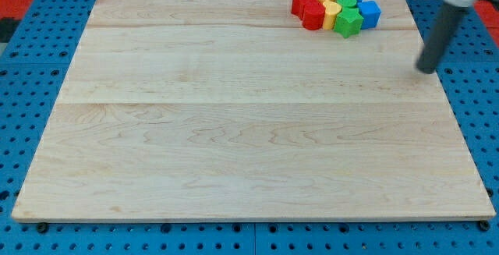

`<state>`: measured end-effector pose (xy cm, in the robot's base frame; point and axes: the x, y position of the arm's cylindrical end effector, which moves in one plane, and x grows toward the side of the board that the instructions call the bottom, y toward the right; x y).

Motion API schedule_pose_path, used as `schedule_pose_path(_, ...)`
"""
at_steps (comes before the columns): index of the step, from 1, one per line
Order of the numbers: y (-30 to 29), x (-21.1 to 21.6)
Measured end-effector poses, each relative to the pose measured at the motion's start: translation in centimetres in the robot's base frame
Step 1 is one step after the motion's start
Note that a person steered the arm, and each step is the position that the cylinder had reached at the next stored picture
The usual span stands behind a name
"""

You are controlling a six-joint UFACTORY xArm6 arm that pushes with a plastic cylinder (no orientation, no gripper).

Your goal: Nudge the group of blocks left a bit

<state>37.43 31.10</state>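
Observation:
A tight group of coloured blocks sits at the view's top right of the wooden board (234, 130). It holds two red blocks (308, 9), two yellow blocks (328, 5), two green blocks (348, 19) and two blue blocks (369, 12). The red ones are on the group's left side, the blue ones on its right. My tip (426, 70) is at the end of a dark rod that comes in from the view's top right. It rests on the board, to the right of and below the group, apart from every block.
The board lies on a blue perforated base (31, 68) that shows all round it. The group sits close to the board's top edge. My tip is close to the board's right edge.

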Motion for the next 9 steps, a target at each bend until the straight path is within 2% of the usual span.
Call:
schedule_pose_path(1, 3.4, -1.5)
schedule_pose_path(3, 1.6, -15.1)
schedule_pose_path(4, -0.7, -18.3)
schedule_pose_path(7, -2.8, -18.3)
schedule_pose_path(9, -7.8, -18.2)
